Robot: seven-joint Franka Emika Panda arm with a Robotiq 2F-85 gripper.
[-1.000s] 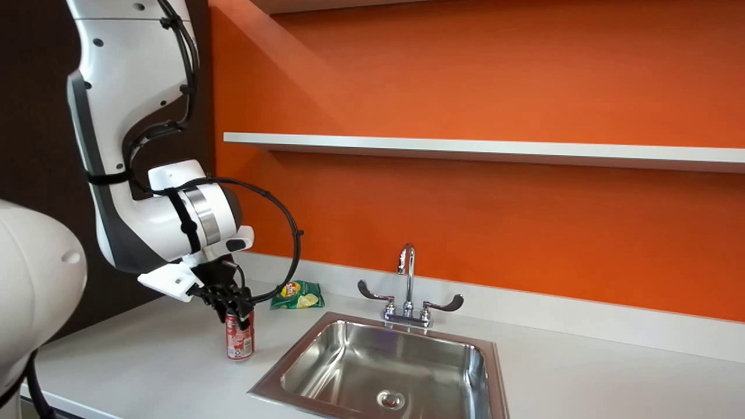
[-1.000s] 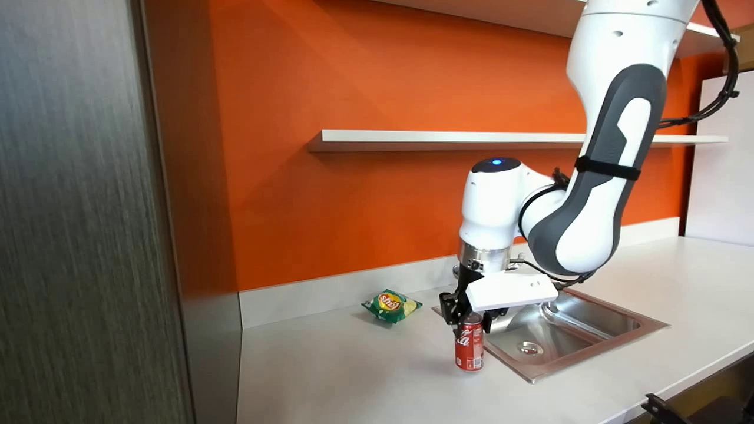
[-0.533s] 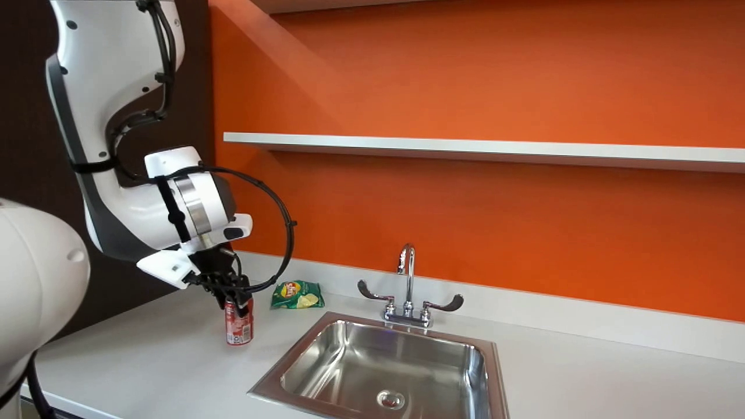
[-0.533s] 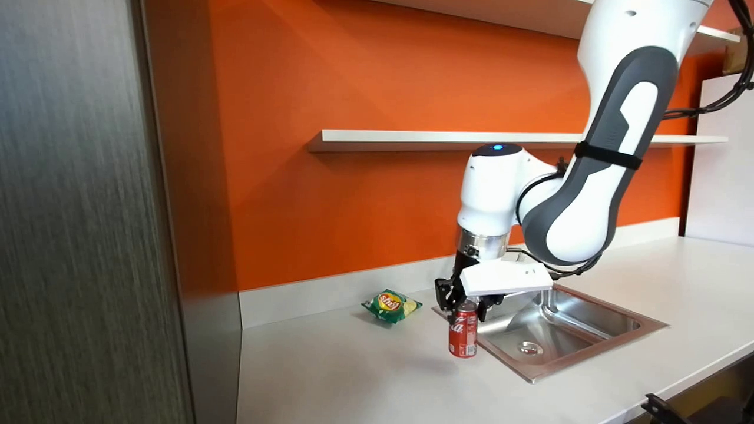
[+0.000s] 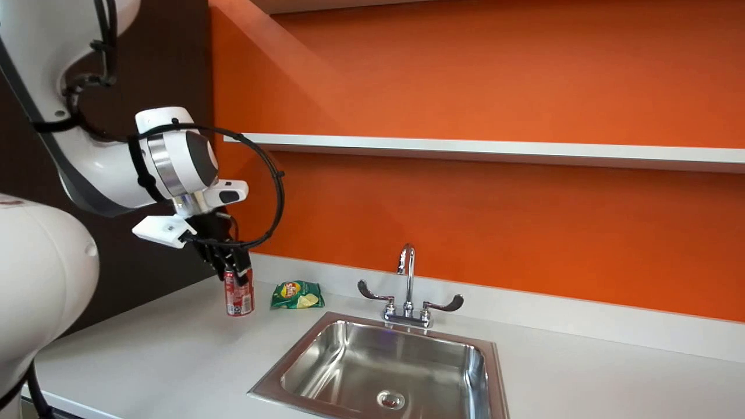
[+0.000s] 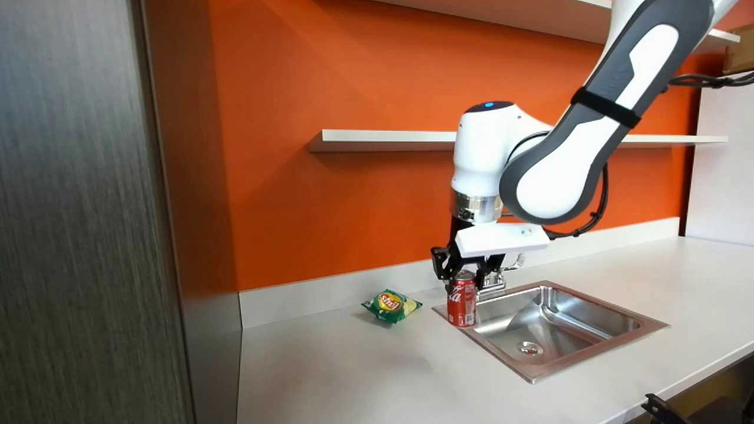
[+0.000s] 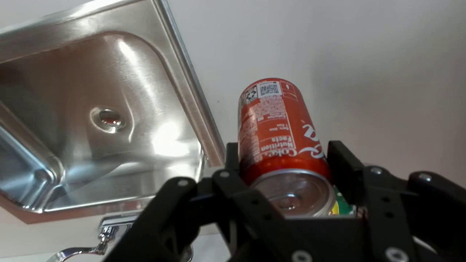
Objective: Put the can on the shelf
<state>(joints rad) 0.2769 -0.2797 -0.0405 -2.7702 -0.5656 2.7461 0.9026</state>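
Holding the small red can [image 6: 462,307] near its silver top, the gripper [image 7: 284,153] had its fingers [image 7: 344,163] pressed against either side, spread only as wide as the can between them. The can hung roughly upright above the white counter [image 5: 593,384], near the left side of the sink [image 5: 349,372] and well below the shelf [image 5: 465,146]. That shelf, a long thin white board, ran across an orange wall [image 5: 495,75]. Where counter and wall met, a low white backsplash [image 5: 582,317] rose along the back. The sink was steel, set into the counter, with a round drain [image 5: 390,400] in its floor; a silver tap [image 5: 408,285] with two handles [image 5: 453,303] stood at its far edge. Near the backsplash, left of the tap, lay a green and yellow chip bag [image 5: 297,295]. A dark wood-grain panel [image 6: 88,206] stood at the left of the room, and in an exterior view a tall white panel [image 6: 724,188] showed at the far right, below a brown box [image 6: 739,53]. An upper shelf [image 6: 500,15] crossed the wall near the top. The white and grey arm [image 6: 589,147] hid part of the lower shelf in that view.
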